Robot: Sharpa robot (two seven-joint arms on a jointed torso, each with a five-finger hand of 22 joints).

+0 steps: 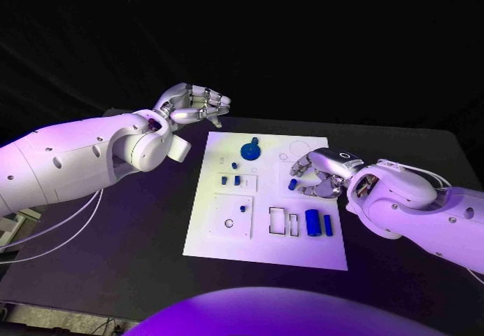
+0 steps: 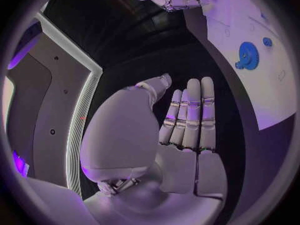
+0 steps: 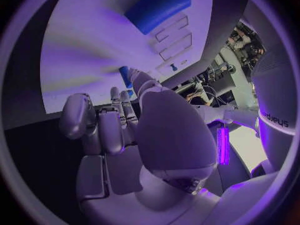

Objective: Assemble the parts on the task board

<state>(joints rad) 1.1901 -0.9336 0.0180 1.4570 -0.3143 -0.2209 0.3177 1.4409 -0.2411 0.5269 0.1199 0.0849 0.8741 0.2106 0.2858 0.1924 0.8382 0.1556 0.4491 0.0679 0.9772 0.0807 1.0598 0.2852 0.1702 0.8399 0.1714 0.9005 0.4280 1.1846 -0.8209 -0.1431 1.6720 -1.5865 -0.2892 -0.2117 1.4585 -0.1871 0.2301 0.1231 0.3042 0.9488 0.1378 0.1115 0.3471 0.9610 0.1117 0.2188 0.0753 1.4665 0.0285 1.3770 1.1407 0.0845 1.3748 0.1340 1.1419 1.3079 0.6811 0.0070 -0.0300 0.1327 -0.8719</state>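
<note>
The white task board (image 1: 264,245) lies in the middle of the black table. My right hand (image 1: 321,175) is low over the board's right half, fingers curled in, and holds nothing, with a small blue peg (image 1: 292,185) near its fingertips; the right wrist view shows that peg (image 3: 125,76) just past the fingers. My left hand (image 1: 191,105) hovers beyond the board's far left corner; in the left wrist view its fingers (image 2: 190,120) are straight and hold nothing. A blue gear (image 1: 249,150) lies at the far end of the board (image 2: 250,92), and two short blue pegs (image 1: 230,180) stand near the middle.
A thick blue cylinder (image 1: 312,222) and a thin blue bar (image 1: 326,224) lie near the board's right edge, beside two rectangular recesses (image 1: 283,221). A raised square plate with holes (image 1: 232,213) sits on the near left. Black table surrounds the board.
</note>
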